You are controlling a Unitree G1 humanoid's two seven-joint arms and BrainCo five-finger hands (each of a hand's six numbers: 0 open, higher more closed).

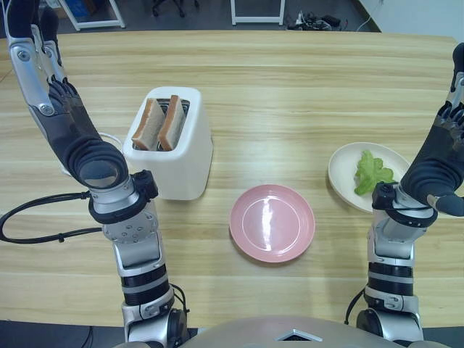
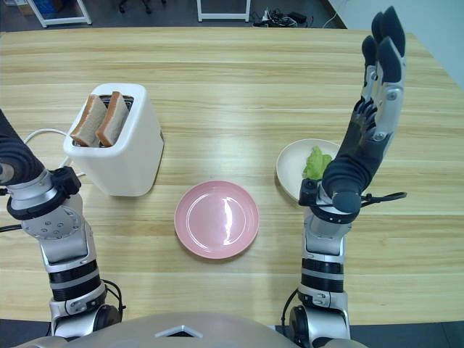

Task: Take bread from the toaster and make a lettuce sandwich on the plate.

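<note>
Pink plate (image 1: 272, 222) bare at centre, both bread slices (image 1: 161, 122) standing in toaster (image 1: 172, 156), lettuce (image 1: 372, 172) on cream dish (image 1: 344, 174); left hand (image 1: 32, 54), right hand (image 2: 382, 65) raised, fingers straight, empty: nothing assembled yet.

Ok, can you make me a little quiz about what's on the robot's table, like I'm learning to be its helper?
1. How many bread slices stick up from the toaster?
2. True or false: the pink plate has nothing on it.
3. Where does the lettuce lie? A: in the toaster. B: on the white plate. C: on the pink plate.

Key: 1. two; 2. true; 3. B.
</note>
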